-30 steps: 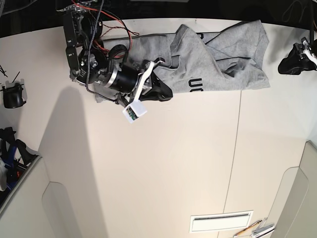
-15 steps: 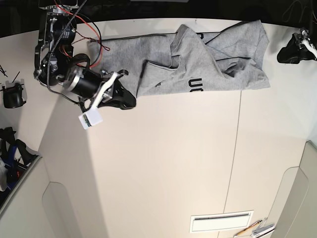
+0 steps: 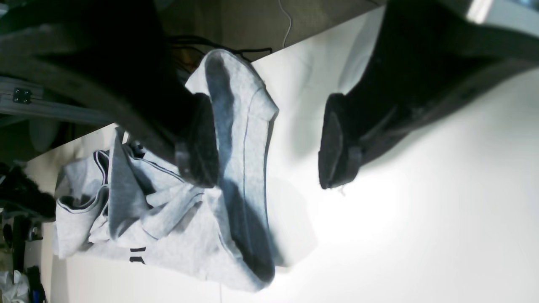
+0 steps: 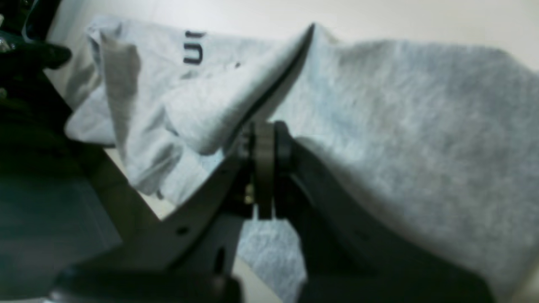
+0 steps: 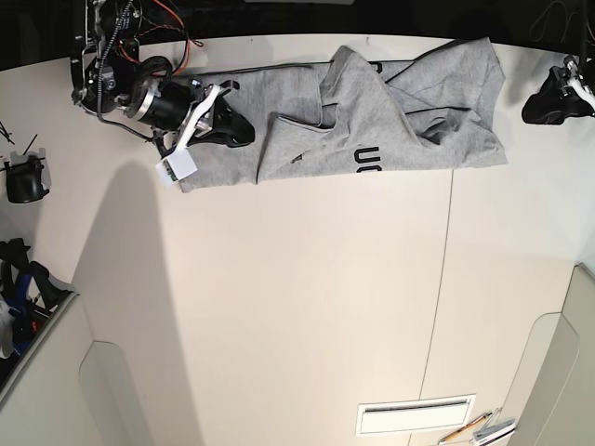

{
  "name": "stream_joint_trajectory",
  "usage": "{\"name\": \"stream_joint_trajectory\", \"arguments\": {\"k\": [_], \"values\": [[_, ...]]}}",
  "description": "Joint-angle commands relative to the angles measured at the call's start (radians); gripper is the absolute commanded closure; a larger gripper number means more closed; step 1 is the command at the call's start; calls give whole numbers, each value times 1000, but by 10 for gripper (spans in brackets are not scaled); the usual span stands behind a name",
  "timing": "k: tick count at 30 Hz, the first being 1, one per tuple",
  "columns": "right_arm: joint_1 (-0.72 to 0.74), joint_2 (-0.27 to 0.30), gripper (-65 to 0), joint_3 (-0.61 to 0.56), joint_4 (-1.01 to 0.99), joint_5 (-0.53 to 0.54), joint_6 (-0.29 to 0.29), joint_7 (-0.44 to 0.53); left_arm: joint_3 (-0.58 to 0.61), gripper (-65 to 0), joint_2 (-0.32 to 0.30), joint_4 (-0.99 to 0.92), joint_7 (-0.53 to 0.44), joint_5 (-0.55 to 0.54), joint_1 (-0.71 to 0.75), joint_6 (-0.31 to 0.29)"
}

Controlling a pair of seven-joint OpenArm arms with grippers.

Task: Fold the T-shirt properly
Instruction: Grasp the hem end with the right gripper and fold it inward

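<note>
Grey cotton, heather, lying rumpled along the table's [image 5: 307,307] far edge: T-shirt [image 5: 400,121], not yet flat. Right half heaped in overlapping folds, black lettering [image 5: 367,160] partly showing near the front hem.

Noted since a second ago:
- Right gripper [image 5: 244,130] gone further left over the shirt's left part, toward its left end.
- Left stretch of cloth, still partly under that arm, fairly smooth but not drawn out any further.
- Raised crease left standing just right of the gripper, dark seam along it.
- Right-hand heap unchanged through all three base pictures.

Grippers:
- Right: jaws pressed together, tips well above the cloth beside that crease.
- Left gripper [image 5: 537,107]: fingers spread, nothing between, hanging off the shirt's right edge, apart from it. Barely moved.

Reading for the task: spreading stage only, no proper fold begun. Left side looks fairly smooth; bunched right side likely next, probably work for the idle left arm. Risk: dragging the crease and undoing the smooth stretch.
</note>
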Motion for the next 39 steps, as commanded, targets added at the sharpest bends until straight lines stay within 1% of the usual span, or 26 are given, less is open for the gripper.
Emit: {"name": "stream_joint_trajectory", "arguments": {"k": [1,5,8,11,15,18,23,26,28,31,34,36,38,39], "values": [[8,5,0,-15,12,15,7,33,-9,-410,-22,12,-11,-24,3,-6],[14,3,0,-88,9,-29,6,79,-9,-410,-22,12,-11,-24,3,-6],[14,-12,0,-130,8,-93,6,106,-9,-410,-22,12,-11,-24,3,-6],[18,-34,0,-156,5,-119,6,119,-9,-410,-22,12,-10,-24,3,-6],[49,-74,0,-162,4,-141,5,119,-9,-410,-22,12,-10,-24,4,-6],[83,-92,0,-163,3,-159,3,120,-9,-410,-22,12,-8,-24,6,-6],[164,-92,0,-163,-25,-205,3,152,-9,-410,-22,12,-7,-24,6,-6],[212,-92,0,-162,-51,-204,-3,152,-9,-410,-23,12,-2,-24,6,-6],[225,-92,0,-161,-48,-189,-13,147,-9,-410,-23,12,27,-25,6,-6],[224,-92,0,-132,-19,-133,-13,107,-9,-410,-23,12,76,-37,6,-6],[209,-91,0,-54,24,-85,-12,53,-9,-410,-22,12,78,-37,6,-6],[193,-91,0,22,49,-56,-11,21,-9,-411,-23,12,55,-36,6,-6],[185,-89,0,104,62,-28,-11,-17,-9,-416,-23,12,10,-34,6,-6],[185,-87,0,145,62,-10,-6,-34,-9,-442,-23,12,-20,-31,6,-6]]}}
